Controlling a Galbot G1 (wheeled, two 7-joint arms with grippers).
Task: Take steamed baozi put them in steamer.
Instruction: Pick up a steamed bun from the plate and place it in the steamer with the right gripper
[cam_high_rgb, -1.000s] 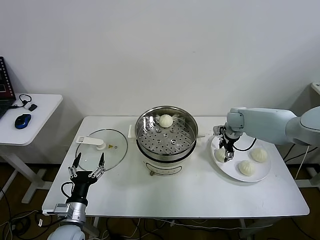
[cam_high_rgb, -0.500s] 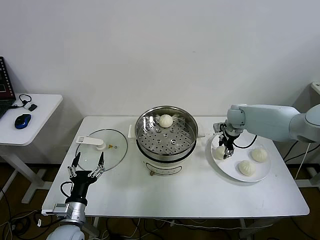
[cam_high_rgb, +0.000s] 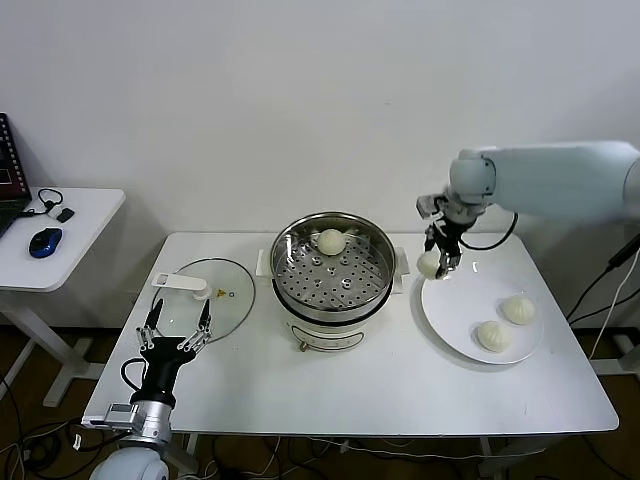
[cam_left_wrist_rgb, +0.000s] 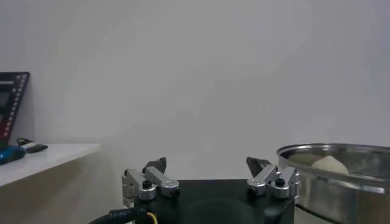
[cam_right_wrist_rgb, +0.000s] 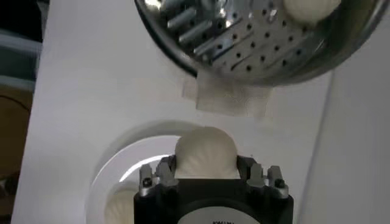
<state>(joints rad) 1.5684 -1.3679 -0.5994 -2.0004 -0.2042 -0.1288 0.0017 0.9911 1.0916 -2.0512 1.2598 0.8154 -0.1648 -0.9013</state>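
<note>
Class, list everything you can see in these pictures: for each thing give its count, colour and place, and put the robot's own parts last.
steamed baozi: four, cream-white; one in the steamer, one held above the plate's edge, two on the plate
steamer: one, shiny steel on white base, table centre
plate: one, white, right of steamer
glass lid: one, clear with white handle, left of steamer
side table: one, white, far left
mouse: one, blue, on side table
left gripper: open, near the lid
right gripper: shut on a baozi

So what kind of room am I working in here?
Probably a lab or office test setup, not a kitchen: a plain white table against a bare wall, a side desk with a computer mouse, and loose cables on the floor.
</note>
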